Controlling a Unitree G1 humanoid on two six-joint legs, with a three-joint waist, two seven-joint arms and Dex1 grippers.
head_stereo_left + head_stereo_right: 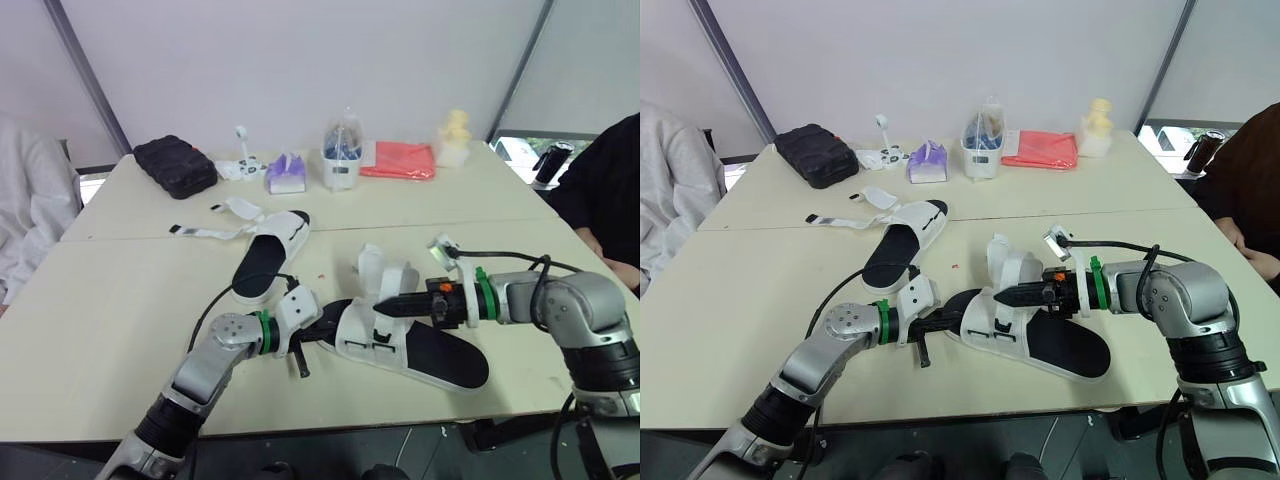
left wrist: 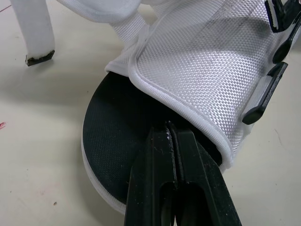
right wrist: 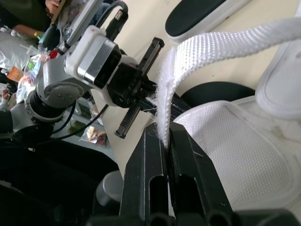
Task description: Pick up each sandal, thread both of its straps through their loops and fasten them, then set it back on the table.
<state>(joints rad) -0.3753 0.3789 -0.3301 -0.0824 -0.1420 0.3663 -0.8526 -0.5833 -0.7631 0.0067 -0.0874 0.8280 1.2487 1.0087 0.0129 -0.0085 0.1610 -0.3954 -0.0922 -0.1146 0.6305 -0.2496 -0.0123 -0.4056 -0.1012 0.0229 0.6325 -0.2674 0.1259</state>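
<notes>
Arms angled inward, right pincer (image 3: pixel 165 134) grasps the white woven strap (image 3: pixel 225 44) of the black-soled mesh sandal (image 1: pixel 365 335), left pincer (image 2: pixel 171 128) clenched, near the surface (image 1: pixel 100 320) edge.

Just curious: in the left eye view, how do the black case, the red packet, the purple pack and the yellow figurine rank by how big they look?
1. black case
2. red packet
3. purple pack and yellow figurine: they look alike, so no ranking between them.

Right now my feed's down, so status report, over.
Left pincer shut, empty, at near sandal's sole. Right pincer shut on its strap, lifted. Other sandal beyond, clear of both.
</notes>
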